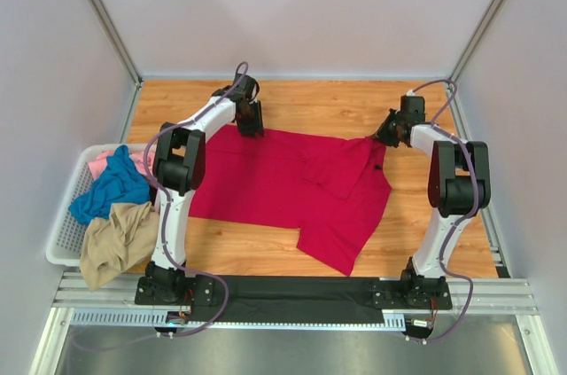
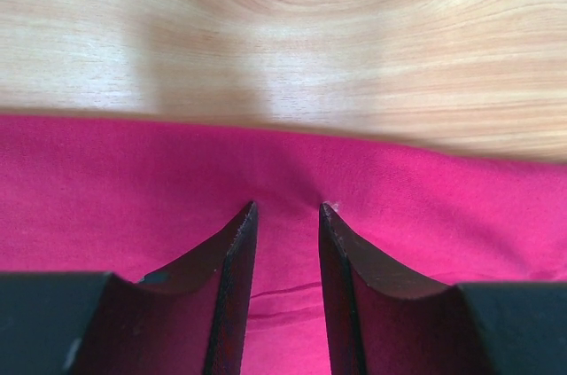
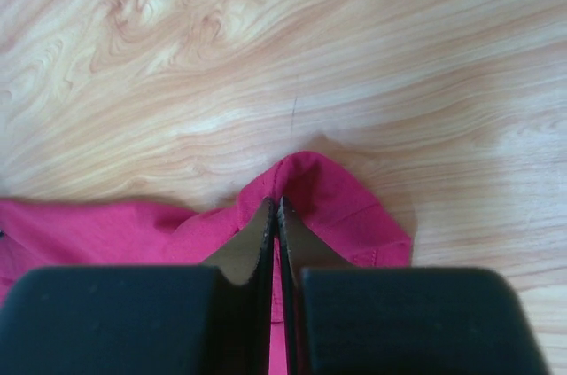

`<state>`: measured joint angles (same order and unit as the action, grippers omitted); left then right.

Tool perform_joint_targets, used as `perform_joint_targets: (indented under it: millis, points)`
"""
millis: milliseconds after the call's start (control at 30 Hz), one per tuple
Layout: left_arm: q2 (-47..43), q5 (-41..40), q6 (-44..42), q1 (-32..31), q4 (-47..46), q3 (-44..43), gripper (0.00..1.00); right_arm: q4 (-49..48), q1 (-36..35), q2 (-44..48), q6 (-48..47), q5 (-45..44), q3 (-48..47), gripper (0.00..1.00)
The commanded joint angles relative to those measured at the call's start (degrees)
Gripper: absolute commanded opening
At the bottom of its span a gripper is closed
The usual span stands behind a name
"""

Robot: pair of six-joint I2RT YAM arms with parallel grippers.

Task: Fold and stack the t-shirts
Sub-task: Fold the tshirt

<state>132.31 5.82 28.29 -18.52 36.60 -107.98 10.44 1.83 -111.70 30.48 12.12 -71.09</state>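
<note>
A large crimson red t-shirt lies spread on the wooden table, with one part folded over at its right. My left gripper stands on the shirt's far left edge. In the left wrist view it is open, fingertips pressing on the red cloth, which puckers between them. My right gripper is at the shirt's far right corner. In the right wrist view it is shut on a raised fold of the red cloth. Teal, pink and tan t-shirts lie heaped at the left.
A white lattice basket at the table's left edge holds the heaped shirts, the tan one hanging over its near rim. Grey walls close in the back and sides. Bare wood shows beyond the red shirt. A black rail joins the arm bases.
</note>
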Motion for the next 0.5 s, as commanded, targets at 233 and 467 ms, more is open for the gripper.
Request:
perform_joint_targets:
  millis: [233,467]
  points:
    - [3.4,-5.6,3.0,2.0,5.8,-2.8,0.42,-17.7,4.9,6.5,4.0,1.7,10.3,0.0]
    - [4.4,-5.7,4.8,2.5,7.1,-3.2,0.42,-31.5,5.4,9.0,8.3,4.0,19.6,0.0]
